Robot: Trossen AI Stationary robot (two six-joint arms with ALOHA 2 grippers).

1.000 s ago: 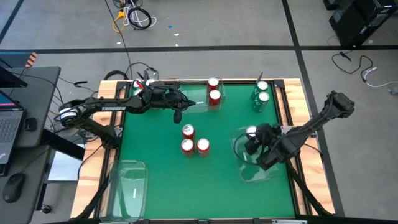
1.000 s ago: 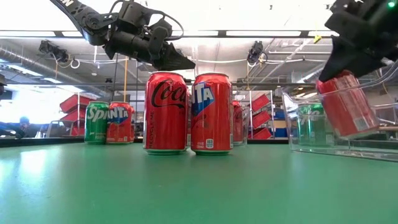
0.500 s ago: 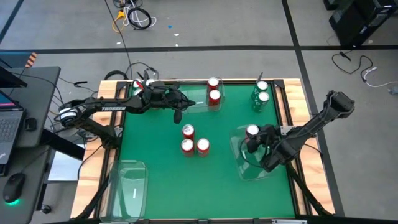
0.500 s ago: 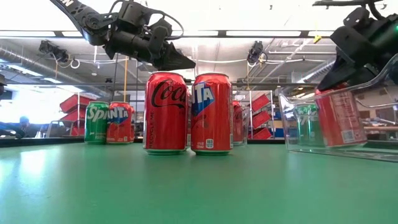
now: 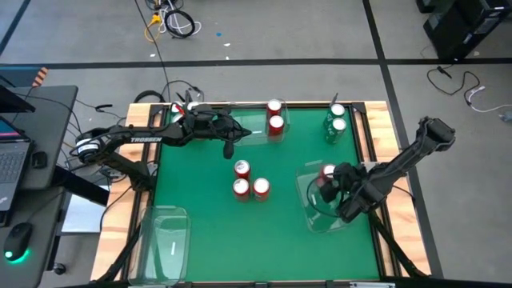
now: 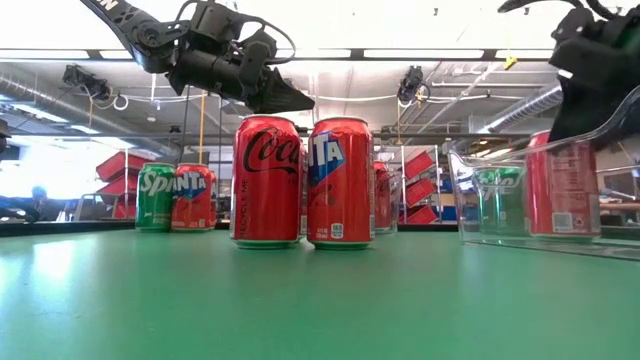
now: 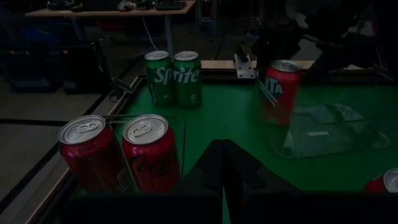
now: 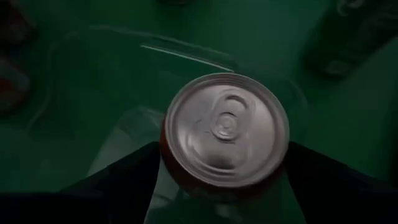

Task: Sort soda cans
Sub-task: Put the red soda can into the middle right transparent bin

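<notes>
While the right gripper (image 5: 334, 181), jaws spread, hovers over a red Fanta can (image 5: 328, 171) standing in the clear tray (image 5: 320, 220) at right of frame, sorting looks barely begun: three red cans (image 5: 250, 181) at centre, two Sprite cans (image 5: 335, 122) upper right. Upper centre, another tray (image 5: 254, 136) holds two red cans (image 5: 275, 117); the closed left gripper (image 5: 245, 133) waits beside it.

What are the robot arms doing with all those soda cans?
They're sorting soda cans. The right gripper has stood a red can upright in the clear tray on the table's right side, and its fingers are now spread beside the can. The left gripper is shut, hovering near two red cans in another clear tray at the far edge. Three red cans wait mid-table, and two green Sprite cans stand in the far right corner.
</notes>
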